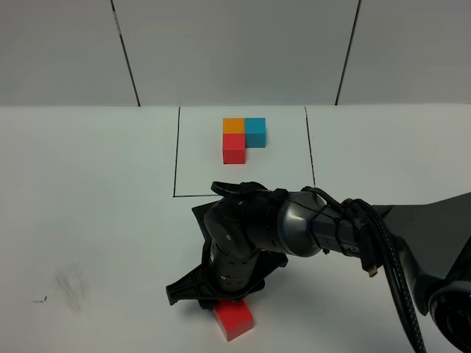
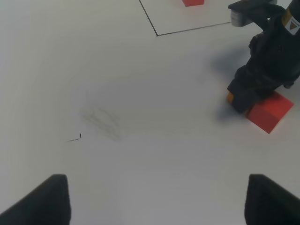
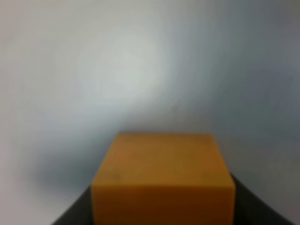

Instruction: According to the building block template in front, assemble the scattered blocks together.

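I can't make out the tips of my right pincer (image 2: 240, 99) under its own wrist, the orange block (image 3: 161, 180) between them is a blur cut off at the frame's edge, and the red block (image 2: 269, 111) just beside it is partly covered

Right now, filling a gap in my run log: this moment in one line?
right claw: shut on orange cube, beside red cube | left claw: open, holding nothing | block template: inside drawn frame
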Action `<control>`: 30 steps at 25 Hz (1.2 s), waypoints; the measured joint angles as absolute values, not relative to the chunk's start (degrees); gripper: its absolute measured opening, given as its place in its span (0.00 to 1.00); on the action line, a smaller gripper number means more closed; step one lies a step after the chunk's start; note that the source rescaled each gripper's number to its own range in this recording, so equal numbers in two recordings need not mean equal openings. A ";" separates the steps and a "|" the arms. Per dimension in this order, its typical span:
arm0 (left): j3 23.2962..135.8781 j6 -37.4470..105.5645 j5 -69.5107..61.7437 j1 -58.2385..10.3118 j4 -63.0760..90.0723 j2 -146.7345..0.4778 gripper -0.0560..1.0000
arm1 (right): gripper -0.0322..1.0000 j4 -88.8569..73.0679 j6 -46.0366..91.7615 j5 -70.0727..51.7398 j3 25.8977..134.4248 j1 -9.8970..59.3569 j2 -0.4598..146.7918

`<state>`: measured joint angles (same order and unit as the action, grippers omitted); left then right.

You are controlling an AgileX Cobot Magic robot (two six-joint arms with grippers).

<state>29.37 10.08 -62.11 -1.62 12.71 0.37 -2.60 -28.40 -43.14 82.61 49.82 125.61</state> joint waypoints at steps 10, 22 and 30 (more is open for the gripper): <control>29.37 10.08 -62.11 -1.62 12.71 0.37 0.96 | 0.23 -2.60 -27.57 -42.22 82.49 49.82 125.61; 29.37 6.77 -61.89 -1.62 9.78 0.37 0.96 | 0.23 -3.81 -21.93 -39.45 82.04 49.95 125.30; 29.37 6.66 -61.84 -1.62 9.73 0.37 0.96 | 0.23 -4.98 -21.09 -35.82 82.04 50.34 125.39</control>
<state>29.37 6.66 -61.84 -1.62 9.73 0.37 -4.98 -21.09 -35.82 82.04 50.34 125.39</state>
